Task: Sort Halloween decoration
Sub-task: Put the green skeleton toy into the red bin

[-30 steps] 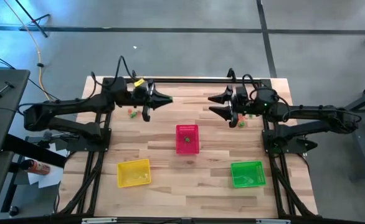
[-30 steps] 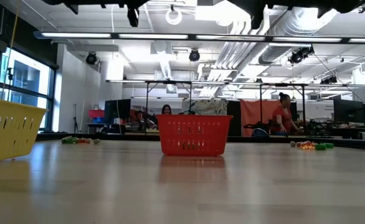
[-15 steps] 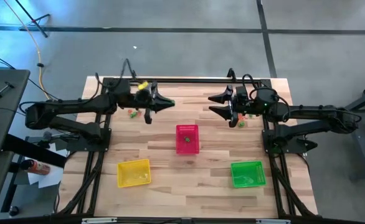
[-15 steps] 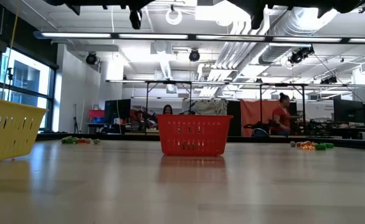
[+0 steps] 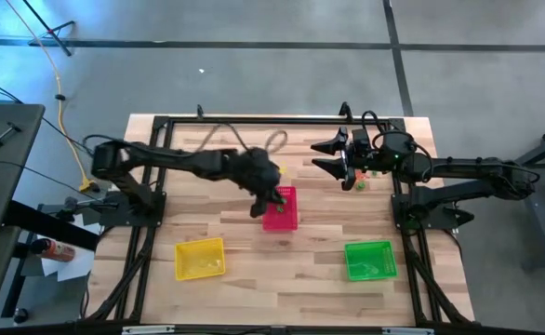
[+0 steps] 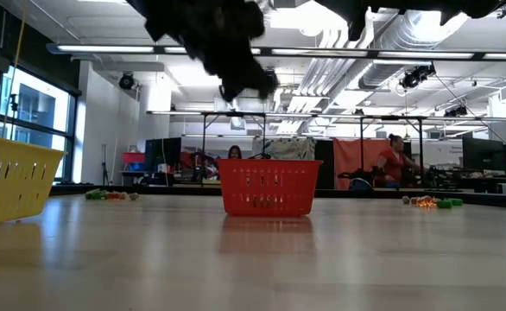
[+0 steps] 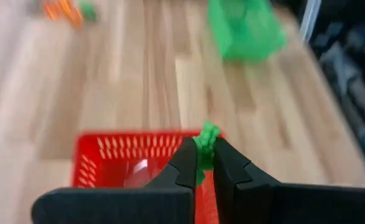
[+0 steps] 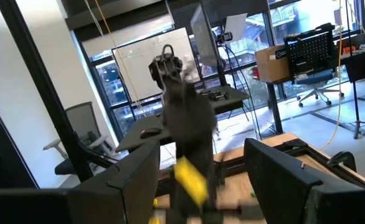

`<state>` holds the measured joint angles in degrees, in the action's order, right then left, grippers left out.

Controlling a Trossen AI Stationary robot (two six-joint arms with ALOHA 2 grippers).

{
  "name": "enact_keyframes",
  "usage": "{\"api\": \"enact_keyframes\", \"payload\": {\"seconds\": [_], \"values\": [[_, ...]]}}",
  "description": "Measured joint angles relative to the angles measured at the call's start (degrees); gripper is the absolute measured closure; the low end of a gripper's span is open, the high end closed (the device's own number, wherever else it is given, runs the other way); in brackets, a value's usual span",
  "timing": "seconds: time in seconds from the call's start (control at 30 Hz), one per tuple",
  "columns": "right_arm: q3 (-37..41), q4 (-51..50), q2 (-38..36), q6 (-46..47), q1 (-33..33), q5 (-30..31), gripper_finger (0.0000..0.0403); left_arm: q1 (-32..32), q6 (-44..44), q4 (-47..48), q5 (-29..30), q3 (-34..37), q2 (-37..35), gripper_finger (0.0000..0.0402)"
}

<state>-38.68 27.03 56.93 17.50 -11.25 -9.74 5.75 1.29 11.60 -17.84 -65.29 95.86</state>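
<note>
We see left gripper pinching a green trinket over the red basket | right gripper spread, beyond basket | wooden table | office room behind.

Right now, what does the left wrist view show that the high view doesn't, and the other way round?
Only the left wrist view shows the left gripper shut on a green trinket. Only the high view shows the yellow basket, the right gripper open at the table's far right, and the loose trinkets beside it. Both show the red basket under the left gripper and the green basket.
</note>
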Motion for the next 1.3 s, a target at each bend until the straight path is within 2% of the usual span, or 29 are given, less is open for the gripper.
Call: {"api": "enact_keyframes", "payload": {"seconds": [0.3, 0.63, 0.8, 0.97, 1.3], "values": [[0.02, -0.24, 0.0, 0.0, 0.0, -0.17, 0.0177, -1.44, -2.65, 0.28, 4.85, -0.38, 10.41, 0.0388], [0.02, -0.29, 0.0, -0.02, 0.0, -0.11, 0.0177, -1.44, -9.67, -0.87, 6.47, -0.44, 12.91, 0.0368], [0.07, -0.71, 0.0, -0.02, 0.0, 0.07, 0.0177, -1.39, -10.34, -0.8, 6.55, -0.43, 13.25, 0.0353], [0.07, -0.72, 0.0, -0.02, 0.0, 0.72, 0.0177, -1.39, -10.43, -0.5, 6.55, -0.38, 13.48, 0.0328], [0.07, -0.65, 0.0, -0.04, -0.02, 2.89, 0.0177, -0.72, -8.62, 2.6, 6.5, -0.97, 12.59, 0.0247]]}}
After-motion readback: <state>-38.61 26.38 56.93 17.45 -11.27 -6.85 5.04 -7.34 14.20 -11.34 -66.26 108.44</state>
